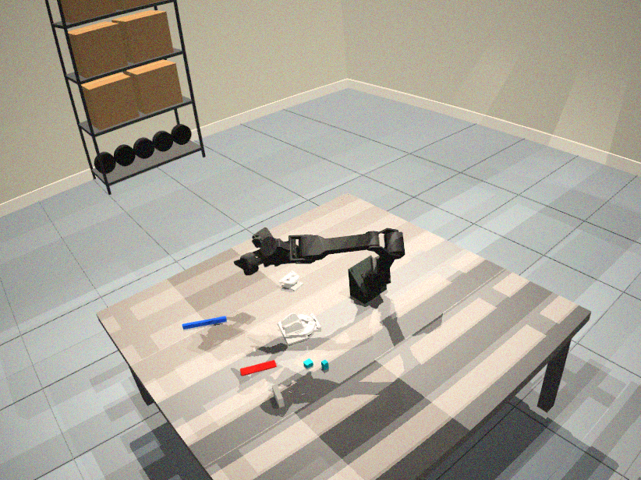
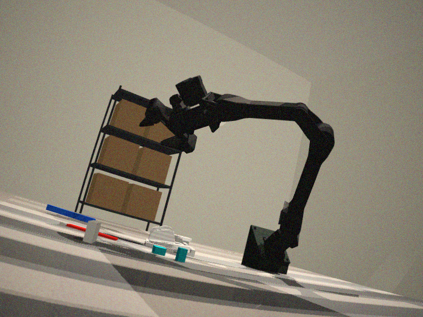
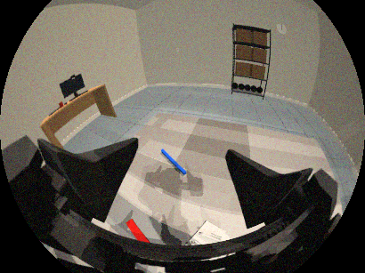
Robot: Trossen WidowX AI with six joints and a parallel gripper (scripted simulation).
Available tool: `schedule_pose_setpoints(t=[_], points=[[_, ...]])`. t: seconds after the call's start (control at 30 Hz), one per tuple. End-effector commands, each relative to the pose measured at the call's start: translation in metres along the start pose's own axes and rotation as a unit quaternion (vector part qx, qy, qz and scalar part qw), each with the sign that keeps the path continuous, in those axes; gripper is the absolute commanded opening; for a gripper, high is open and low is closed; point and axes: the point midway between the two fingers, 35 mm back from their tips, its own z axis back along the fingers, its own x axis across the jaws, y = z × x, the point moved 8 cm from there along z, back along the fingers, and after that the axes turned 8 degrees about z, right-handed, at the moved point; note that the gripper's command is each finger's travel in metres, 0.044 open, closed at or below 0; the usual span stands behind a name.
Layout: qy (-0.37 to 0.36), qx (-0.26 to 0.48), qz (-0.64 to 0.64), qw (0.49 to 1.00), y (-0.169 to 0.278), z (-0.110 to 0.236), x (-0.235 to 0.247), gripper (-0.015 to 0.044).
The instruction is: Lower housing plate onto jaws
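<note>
Claw (image 1: 241, 249) (image 2: 154, 132) (image 3: 183, 148) apart above table (image 1: 347, 336) (image 2: 130, 260) (image 3: 214, 137), white assembly (image 1: 299, 327) (image 2: 165, 239) the landmark, 2 teal blocks (image 1: 308, 363) (image 1: 324, 365) (image 2: 159, 250) (image 2: 181, 254) beside it, red bar (image 1: 258, 367) (image 2: 75, 227) (image 3: 137, 231) near it.

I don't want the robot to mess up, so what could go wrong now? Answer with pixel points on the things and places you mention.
The open gripper (image 1: 240, 263) (image 2: 151, 133) (image 3: 183, 148) might bump the larger white assembly (image 1: 298, 327) (image 2: 165, 238) if it comes down carelessly. The upright grey block (image 1: 278, 396) (image 2: 91, 231) could tip over if the arm brushes it.
</note>
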Motion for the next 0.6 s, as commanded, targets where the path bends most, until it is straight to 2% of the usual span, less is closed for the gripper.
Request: schedule_pose_setpoints(t=[0.0, 0.57], points=[[0.036, 0.042, 0.023, 0.998, -0.005, -0.022, -0.02, 0.044], [0.134, 0.257, 0.08, 0.954, -0.004, -0.098, -0.117, 0.044]])
